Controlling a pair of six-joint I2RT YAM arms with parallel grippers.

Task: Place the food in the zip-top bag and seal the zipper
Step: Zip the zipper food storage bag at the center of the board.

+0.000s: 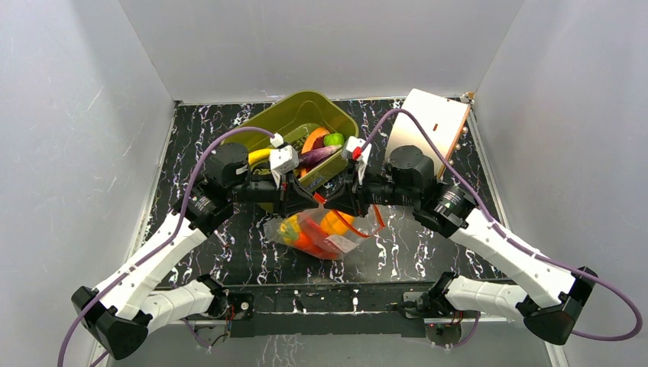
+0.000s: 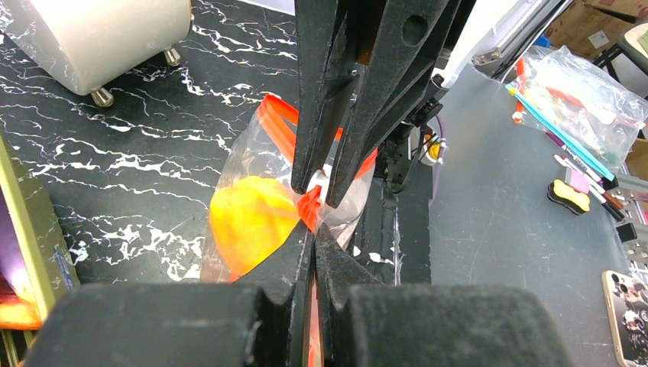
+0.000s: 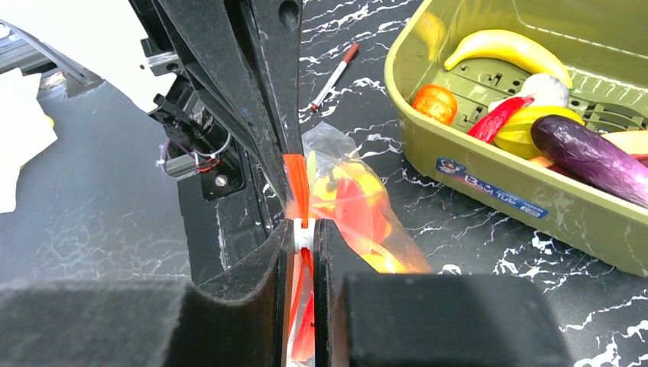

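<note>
The clear zip-top bag (image 1: pixel 325 233) hangs between both grippers just in front of the olive-green tub (image 1: pixel 286 115), with yellow, orange and red food inside it. My left gripper (image 2: pixel 314 229) is shut on the red-orange zipper (image 2: pixel 279 122) at the bag's mouth. My right gripper (image 3: pixel 304 229) faces it tip to tip and is shut on the zipper's white slider (image 3: pixel 303 233). In the top view the left gripper (image 1: pixel 302 200) and right gripper (image 1: pixel 334 202) meet above the bag. More food lies in the tub (image 3: pixel 489 183): a banana (image 3: pixel 504 47), a purple aubergine (image 3: pixel 588 157), a red chilli (image 3: pixel 500 118) and an orange ball (image 3: pixel 434 103).
At the back right, a white round container on metal feet (image 2: pixel 107 38) stands on the marbled table. A red-capped pen (image 3: pixel 340 65) lies near the tub. Grey walls close in on both sides.
</note>
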